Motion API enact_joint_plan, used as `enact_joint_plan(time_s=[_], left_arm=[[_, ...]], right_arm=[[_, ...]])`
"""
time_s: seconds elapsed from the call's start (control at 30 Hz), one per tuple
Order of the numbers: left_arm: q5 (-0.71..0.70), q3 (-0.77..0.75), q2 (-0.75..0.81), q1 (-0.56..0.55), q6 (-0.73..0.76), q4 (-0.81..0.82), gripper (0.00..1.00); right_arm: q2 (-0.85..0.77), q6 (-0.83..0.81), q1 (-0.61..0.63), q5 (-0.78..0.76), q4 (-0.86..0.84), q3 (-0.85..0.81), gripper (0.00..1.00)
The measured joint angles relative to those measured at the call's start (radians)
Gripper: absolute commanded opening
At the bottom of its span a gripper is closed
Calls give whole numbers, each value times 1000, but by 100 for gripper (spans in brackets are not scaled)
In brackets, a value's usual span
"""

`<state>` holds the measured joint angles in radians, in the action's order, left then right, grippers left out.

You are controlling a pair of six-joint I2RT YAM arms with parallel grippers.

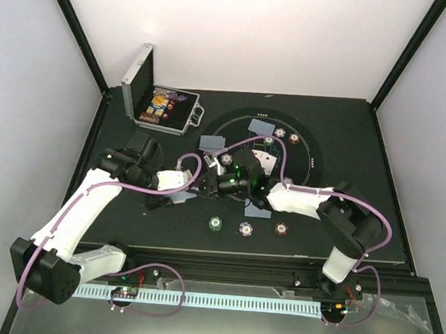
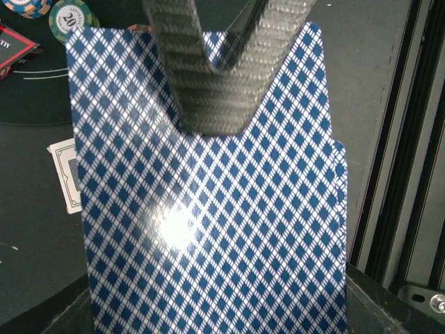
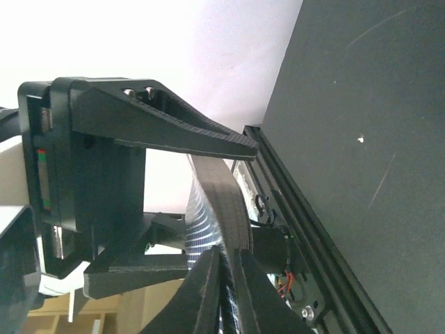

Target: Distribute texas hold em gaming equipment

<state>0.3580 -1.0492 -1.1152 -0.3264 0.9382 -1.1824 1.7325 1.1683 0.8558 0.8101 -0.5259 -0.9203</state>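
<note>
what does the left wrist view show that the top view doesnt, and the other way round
Left wrist only: the deck's blue diamond back, partly covered at its top by the right claw, and "20" on a green chip. Top only: the open case and three chips in a row near the front edge. Shared: the black table with loose cards and chips on it.

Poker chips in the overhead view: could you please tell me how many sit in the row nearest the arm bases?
3, side by side: a green chip on the left, a blue-white chip in the middle, a dark red chip on the right. Others may be hidden.
</note>
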Motion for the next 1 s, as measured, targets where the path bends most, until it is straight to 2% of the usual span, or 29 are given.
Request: enact_joint_plan(time_s=[0.37, 0.57, 0.67, 0.83, 1.0], left_arm=[[0, 0, 0, 0, 0, 0, 2], [1, 0, 0, 0, 0, 0, 2], [2, 0, 0, 0, 0, 0, 1], [2, 0, 0, 0, 0, 0, 2], [2, 0, 0, 0, 0, 0, 2]], right_arm=[[-125, -48, -38, -40, 163, 36, 1], [-197, -68, -132, -46, 222, 99, 1], [-236, -97, -229, -39, 263, 134, 1], [-258, -206, -466, -18, 380, 132, 1], [-148, -379, -676, -38, 589, -2, 1]])
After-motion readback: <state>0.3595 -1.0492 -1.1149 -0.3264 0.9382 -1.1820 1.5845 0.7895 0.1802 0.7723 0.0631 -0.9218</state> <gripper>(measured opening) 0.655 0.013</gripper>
